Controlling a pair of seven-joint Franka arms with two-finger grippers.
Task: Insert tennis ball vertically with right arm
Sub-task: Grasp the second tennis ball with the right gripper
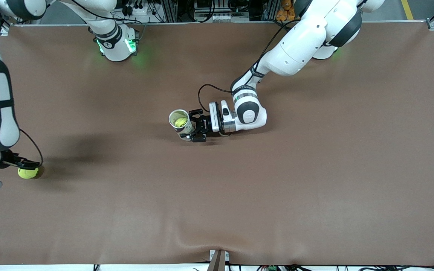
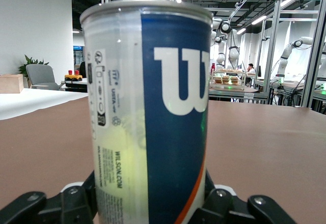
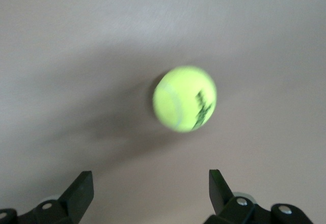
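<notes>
Front view: a tennis ball can stands upright near the middle of the table, mouth open, with one yellow ball already visible inside. The left gripper sits at the can's 3 o'clock, low at its base, one finger on each side of the tube. In the left wrist view the can fills the picture and the dark fingers flank its base; whether they pinch it or have just let go I cannot tell, no clear gap or contact shows.

The loose tennis ball lies on the table at roughly 8 o'clock from the can, well apart, toward the right arm's end and nearer the front camera. The right gripper is right by it, at the ball's 9 o'clock in that view. The right wrist view shows the ball lying on the cloth, with both fingertips spread wide and nothing between them. Ball not gripped.

Step in hand, as I judge it: approach to the pick, not yet grasped. Next move calls for bringing the spread jaws down around the ball, closing on it, lifting, carrying it over the can's mouth and lowering it straight down. The can needs to stay steady for that; a tilt or an off-centre drop could knock the ball off the rim.
</notes>
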